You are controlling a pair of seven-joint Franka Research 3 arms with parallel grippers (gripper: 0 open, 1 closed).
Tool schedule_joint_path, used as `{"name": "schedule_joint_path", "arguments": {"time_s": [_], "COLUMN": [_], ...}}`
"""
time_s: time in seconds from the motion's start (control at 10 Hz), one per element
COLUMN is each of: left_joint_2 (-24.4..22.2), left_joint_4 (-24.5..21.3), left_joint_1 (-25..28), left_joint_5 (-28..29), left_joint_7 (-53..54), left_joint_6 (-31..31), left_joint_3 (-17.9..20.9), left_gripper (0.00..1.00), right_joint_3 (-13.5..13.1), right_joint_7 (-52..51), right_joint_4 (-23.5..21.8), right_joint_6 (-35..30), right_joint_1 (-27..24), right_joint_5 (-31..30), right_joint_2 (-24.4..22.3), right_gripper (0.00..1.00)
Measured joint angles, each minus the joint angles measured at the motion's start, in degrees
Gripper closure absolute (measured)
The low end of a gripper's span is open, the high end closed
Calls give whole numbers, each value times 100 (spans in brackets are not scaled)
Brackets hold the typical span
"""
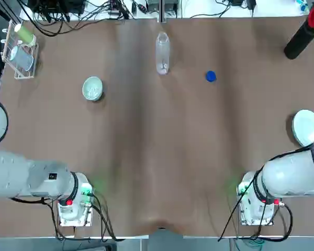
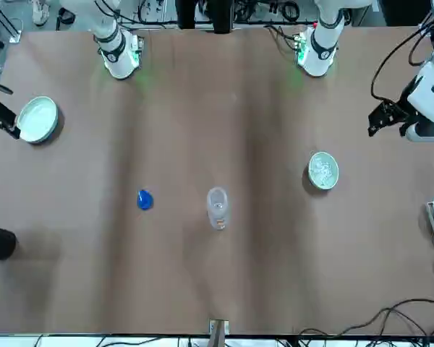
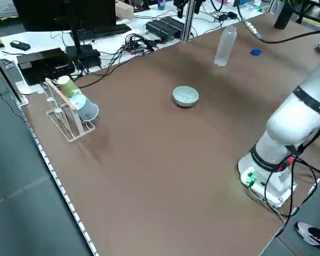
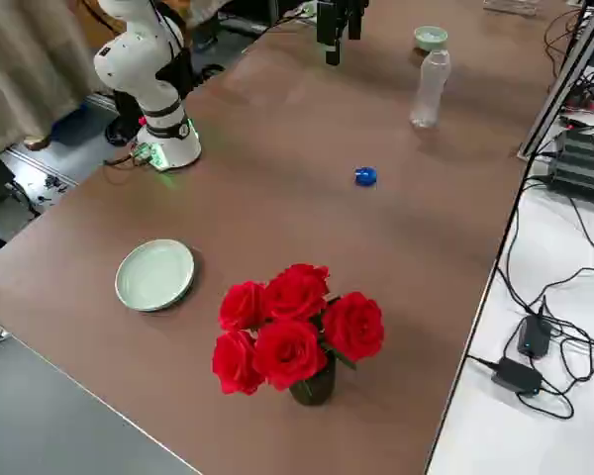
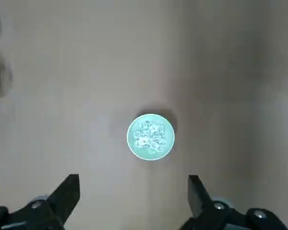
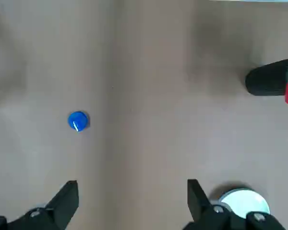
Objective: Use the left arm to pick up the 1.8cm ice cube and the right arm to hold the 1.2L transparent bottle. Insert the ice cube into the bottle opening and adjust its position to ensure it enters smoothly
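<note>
Both arms sit back at their own sides, nothing grasped yet. Left gripper point(image 5: 133, 201) hangs high with jaws wide, looking straight down on the bowl point(image 5: 150, 136); the bowl holds whitish ice bits, single ice cube point(image 5: 151, 132) hard to separate from the rest. Bowl is left of centre, far half of the table point(image 1: 157, 167). Bottle point(image 1: 163, 53) stands upright at the far middle, cap off by the look of it, with the blue cap point(image 1: 211, 76) just to its right, apart from it. Right gripper point(image 6: 132, 203) also spread wide, empty, up over the right side near the plate point(image 1: 306, 127).

Step in hand, judged: left arm drops onto the bowl for a cube. Best done by coming straight down over the centre, narrowing the jaws first so the fingertips fit inside the rim, and pinching one cube only.

Room: wide bare table between bowl and bottle, no clutter in the path. Cup rack point(image 1: 20, 49) at the far left edge and black cylinder point(image 1: 303, 32) at the far right corner are well apart. Bottle stands near the far edge, so the right arm should grip it low and gently to avoid tipping it.
</note>
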Motion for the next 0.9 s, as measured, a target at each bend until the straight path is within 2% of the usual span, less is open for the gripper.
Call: {"name": "schedule_joint_path", "arguments": {"time_s": [0.4, 0.6, 0.9], "left_joint_2": [3, 24, 175], "left_joint_4": [5, -33, -739], "left_joint_1": [4, 19, 43], "left_joint_5": [0, 0, -1], "left_joint_7": [0, -6, -6], "left_joint_6": [-7, 11, 779], "left_joint_3": [21, 30, 24], "left_gripper": [1, 1, 2], "right_joint_3": [-7, 5, 16], "right_joint_7": [-28, -592, -2392], "right_joint_4": [-26, -126, -196], "right_joint_6": [-96, -87, 652], "right_joint_1": [-3, 4, 17], "right_joint_5": [43, 582, 1708], "right_joint_2": [49, 349, 1190], "right_gripper": [0, 0, 0]}}
